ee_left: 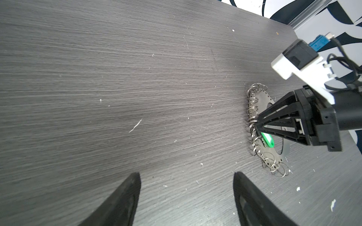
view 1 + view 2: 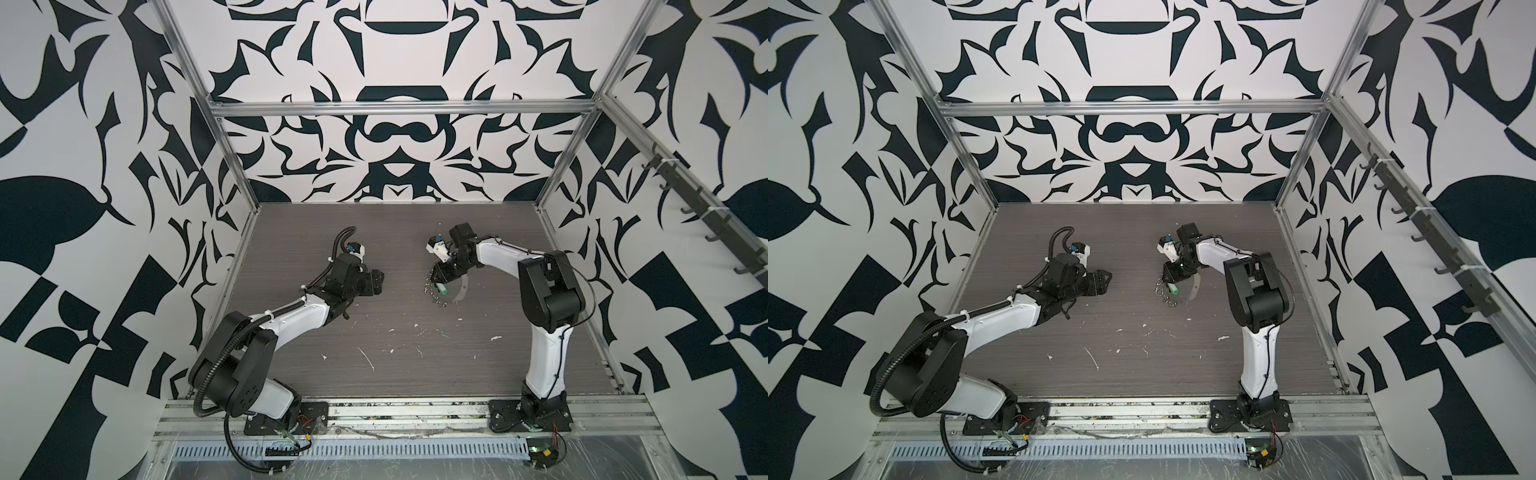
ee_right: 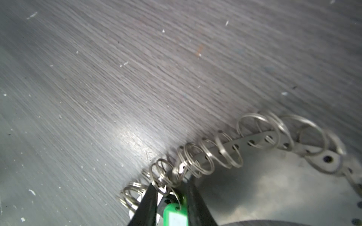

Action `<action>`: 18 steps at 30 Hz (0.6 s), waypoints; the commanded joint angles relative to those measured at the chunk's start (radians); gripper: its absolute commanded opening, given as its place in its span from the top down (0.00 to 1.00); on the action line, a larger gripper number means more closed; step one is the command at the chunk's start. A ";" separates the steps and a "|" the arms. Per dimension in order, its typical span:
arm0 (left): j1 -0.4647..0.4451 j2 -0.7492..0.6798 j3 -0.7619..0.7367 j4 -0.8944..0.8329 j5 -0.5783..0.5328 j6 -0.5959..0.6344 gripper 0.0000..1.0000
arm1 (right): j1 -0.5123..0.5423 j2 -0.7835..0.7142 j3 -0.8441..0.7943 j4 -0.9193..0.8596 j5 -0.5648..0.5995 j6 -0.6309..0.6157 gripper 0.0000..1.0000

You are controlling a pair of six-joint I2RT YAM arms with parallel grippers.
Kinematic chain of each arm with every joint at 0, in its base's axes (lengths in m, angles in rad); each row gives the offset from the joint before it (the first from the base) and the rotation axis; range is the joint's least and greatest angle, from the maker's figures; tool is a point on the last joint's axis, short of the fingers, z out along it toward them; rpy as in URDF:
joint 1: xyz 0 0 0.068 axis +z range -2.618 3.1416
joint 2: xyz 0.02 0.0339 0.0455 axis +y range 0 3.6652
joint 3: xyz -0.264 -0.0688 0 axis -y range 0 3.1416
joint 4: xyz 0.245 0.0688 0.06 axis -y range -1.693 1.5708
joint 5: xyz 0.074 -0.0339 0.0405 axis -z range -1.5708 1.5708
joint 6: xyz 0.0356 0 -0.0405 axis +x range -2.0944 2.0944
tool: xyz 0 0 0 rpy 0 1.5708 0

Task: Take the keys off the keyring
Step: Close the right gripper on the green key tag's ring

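Keyring (image 1: 260, 100) on table (image 1: 117, 78), mid-right. Keys (image 3: 175, 214) hang off one of its rings (image 3: 229, 152). Right gripper (image 3: 170, 185) narrowed astride the tag (image 1: 267, 140); true pinch unclear. Left gripper (image 1: 186, 174) spread, empty. Likely light, slippery metal; take tag's flat faces, pin keyring.

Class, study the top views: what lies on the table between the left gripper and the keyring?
Only bare table lies between left gripper and keyring, in both top views.
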 commanded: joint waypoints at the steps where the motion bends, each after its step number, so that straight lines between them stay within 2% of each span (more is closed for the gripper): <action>1: -0.004 -0.015 0.026 -0.019 -0.006 -0.013 0.22 | 0.005 -0.028 0.012 -0.023 -0.015 -0.010 0.75; 18: -0.019 -0.019 0.032 -0.035 -0.018 -0.021 0.22 | 0.005 -0.066 -0.013 -0.061 -0.031 -0.023 0.86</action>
